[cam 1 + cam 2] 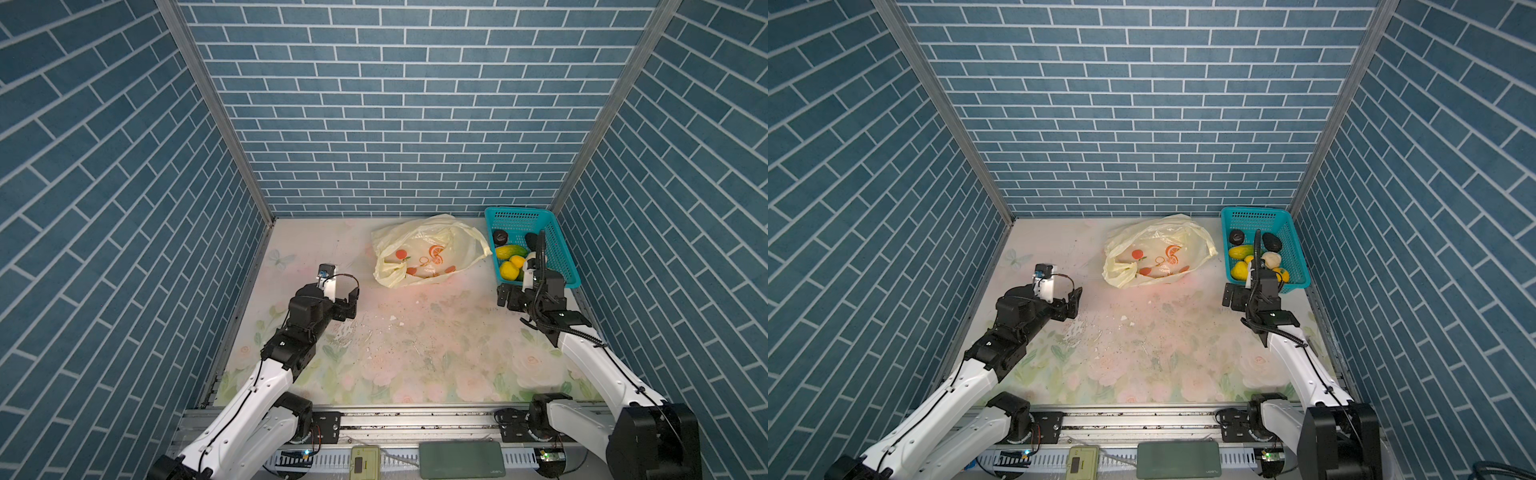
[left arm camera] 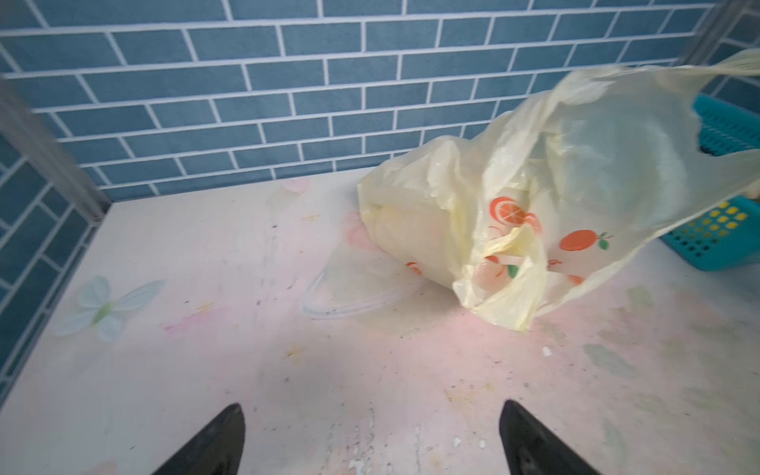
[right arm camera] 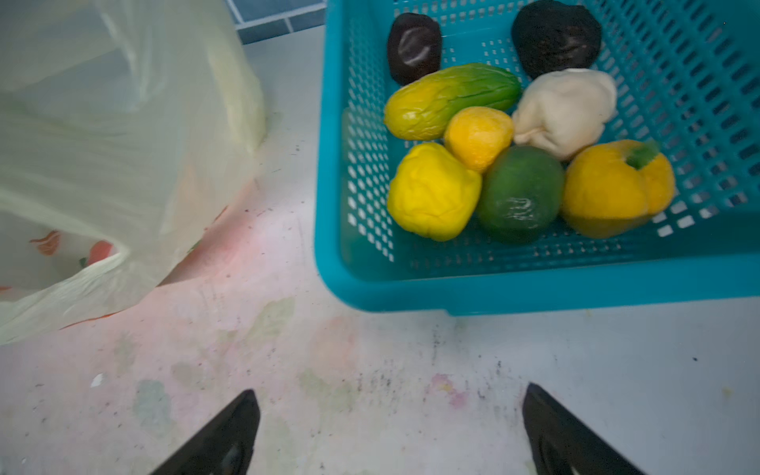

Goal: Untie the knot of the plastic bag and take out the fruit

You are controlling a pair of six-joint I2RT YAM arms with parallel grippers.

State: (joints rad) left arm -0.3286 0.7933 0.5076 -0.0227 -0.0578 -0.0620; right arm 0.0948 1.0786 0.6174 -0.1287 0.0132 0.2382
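Pale yellow plastic bag (image 1: 428, 249) slumped open-mouthed on the floral table (image 1: 415, 353) near the back wall, fruit (image 3: 477, 135) heaped in the teal basket (image 3: 534, 288) just beside it, left gripper (image 2: 372, 405) and right gripper (image 3: 390, 390) both spread wide, empty, clear of bag and basket.

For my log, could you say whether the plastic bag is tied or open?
Open: the plastic bag lies slack, handles apart; fruit sits in the basket.
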